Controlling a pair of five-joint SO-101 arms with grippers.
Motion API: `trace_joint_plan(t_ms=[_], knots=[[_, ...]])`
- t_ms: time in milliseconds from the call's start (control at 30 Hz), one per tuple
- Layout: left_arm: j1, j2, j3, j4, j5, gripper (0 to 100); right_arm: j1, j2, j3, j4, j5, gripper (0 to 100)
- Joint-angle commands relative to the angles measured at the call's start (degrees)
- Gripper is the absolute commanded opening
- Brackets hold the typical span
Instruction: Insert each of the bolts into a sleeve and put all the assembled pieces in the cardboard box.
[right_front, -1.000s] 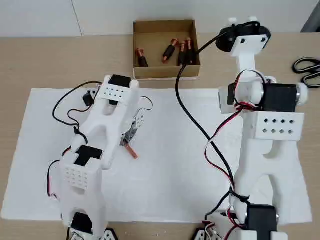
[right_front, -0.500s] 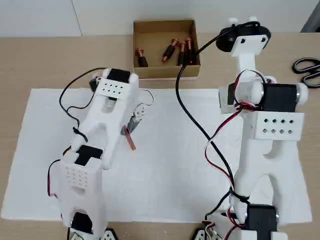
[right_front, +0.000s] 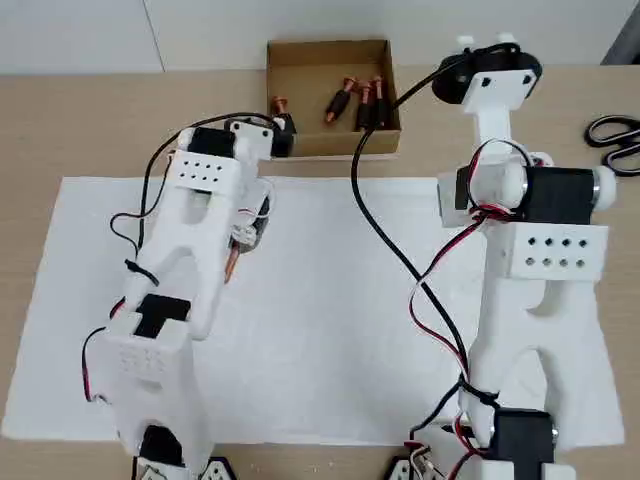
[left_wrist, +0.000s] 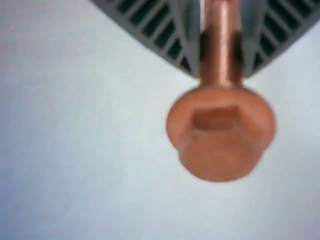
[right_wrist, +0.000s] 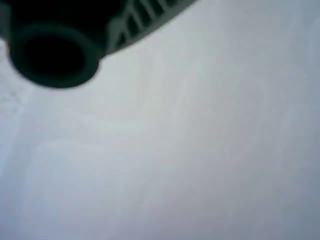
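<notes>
My left gripper (left_wrist: 220, 45) is shut on the shaft of a copper bolt (left_wrist: 220, 135), whose hex head faces the wrist camera above the white mat. From above, the bolt (right_front: 232, 265) hangs slanted under the left gripper (right_front: 244, 236), near the mat's far left part. In the right wrist view a black sleeve (right_wrist: 50, 56) sits against a grey ribbed finger (right_wrist: 145, 15), open end toward the camera, held over the mat. The cardboard box (right_front: 330, 47) stands at the far edge with several assembled pieces (right_front: 340, 100) inside.
The white mat (right_front: 330, 340) covers the middle of the table. Black scissors (right_front: 615, 140) lie at the far right edge. A black cable (right_front: 385, 240) runs across the mat from the box to the right arm's base.
The left arm has swung toward the far left, carrying the bolt away from the mat's middle and closer to the box. The right arm has kept still.
</notes>
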Motion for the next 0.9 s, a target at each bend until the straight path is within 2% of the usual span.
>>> trace_joint_plan(t_ms=[0,100,300,867], knots=[[-1.2,1.6,-2.5,1.1,-0.7,1,0.0,-2.1,-1.6,-0.1,0.6,0.4],[-1.4,3.8,-2.8,0.9,-0.7,2,0.0,-2.1,-1.6,-0.1,0.6,0.4],[-1.2,4.2,-3.4,-0.8,-0.7,12,-0.1,-2.1,2.7,-0.2,0.6,0.4],[-1.4,4.8,-4.7,-2.6,-0.6,12,0.0,-2.4,3.3,-1.5,0.6,0.4]])
